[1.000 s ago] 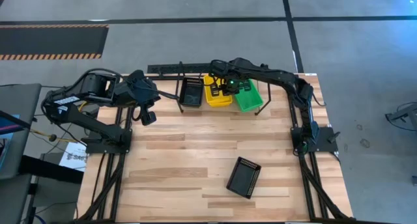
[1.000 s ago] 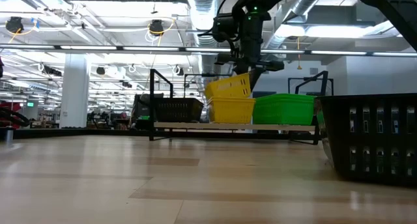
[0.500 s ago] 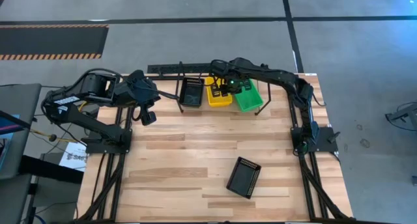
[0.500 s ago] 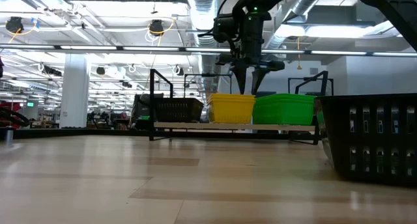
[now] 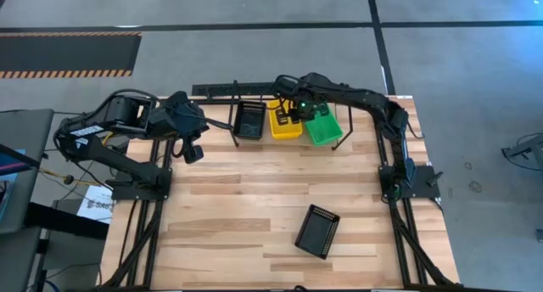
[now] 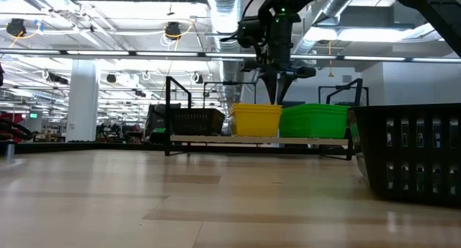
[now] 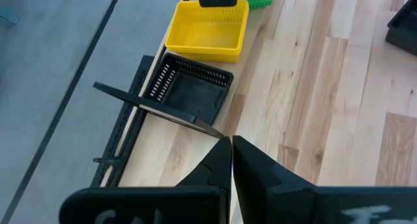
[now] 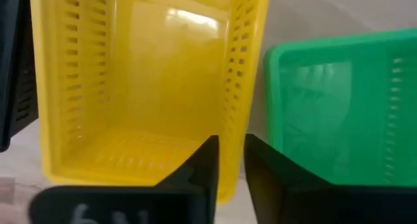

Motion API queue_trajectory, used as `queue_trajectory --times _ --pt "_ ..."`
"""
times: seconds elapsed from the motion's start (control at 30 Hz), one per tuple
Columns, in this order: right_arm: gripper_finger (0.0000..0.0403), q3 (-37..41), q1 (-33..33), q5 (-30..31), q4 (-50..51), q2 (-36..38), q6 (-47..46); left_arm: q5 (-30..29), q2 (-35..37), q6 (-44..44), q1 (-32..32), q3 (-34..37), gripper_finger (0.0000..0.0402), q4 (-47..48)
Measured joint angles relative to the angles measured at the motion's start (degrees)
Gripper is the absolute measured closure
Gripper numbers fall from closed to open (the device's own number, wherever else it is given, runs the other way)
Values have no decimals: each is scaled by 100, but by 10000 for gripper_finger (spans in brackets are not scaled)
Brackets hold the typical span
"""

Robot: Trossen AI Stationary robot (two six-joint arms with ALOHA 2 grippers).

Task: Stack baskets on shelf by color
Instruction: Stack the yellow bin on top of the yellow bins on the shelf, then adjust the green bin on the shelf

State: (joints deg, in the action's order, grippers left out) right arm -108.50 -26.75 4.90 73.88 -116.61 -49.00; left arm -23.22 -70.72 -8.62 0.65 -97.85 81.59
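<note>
Three stacks sit side by side on the shelf point(image 6: 259, 139) at the table's far edge: black baskets point(image 5: 249, 120) toward the left arm's side, yellow baskets point(image 5: 285, 125) in the middle, green baskets point(image 5: 322, 127) toward the right arm's side. From above each top basket shows a bare floor, with nothing loose inside. The black and yellow stacks lie with their long sides running from the table's front to its back; the green stack is turned a little, its near end swung toward the right arm's side. One more black basket point(image 5: 317, 231) lies alone on the table point(image 5: 229, 216) near the front, well apart from the shelf, open side up and skewed diagonally to the planks. Above the yellow stack hangs the right gripper point(image 6: 276, 89), pointing down, its fingers a narrow gap apart and clamped on nothing. Off the shelf's black end waits the left gripper point(image 7: 231, 146), fingers pressed together and empty.
</note>
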Motion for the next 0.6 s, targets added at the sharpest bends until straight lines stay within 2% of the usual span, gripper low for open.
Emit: queue_trajectory --times 0.17,0.3,0.4,0.6 --pt "372 -327 -8 106 322 8 246 -1 0 2 1 -1 400 1" --pt "389 -744 61 104 1079 10 573 -2 0 2 0 0 400 1" --pt "381 -894 146 106 1630 19 671 -2 0 2 2 0 400 1" --pt "320 -822 345 -49 1595 -14 1046 -2 0 2 1 1 400 -1"
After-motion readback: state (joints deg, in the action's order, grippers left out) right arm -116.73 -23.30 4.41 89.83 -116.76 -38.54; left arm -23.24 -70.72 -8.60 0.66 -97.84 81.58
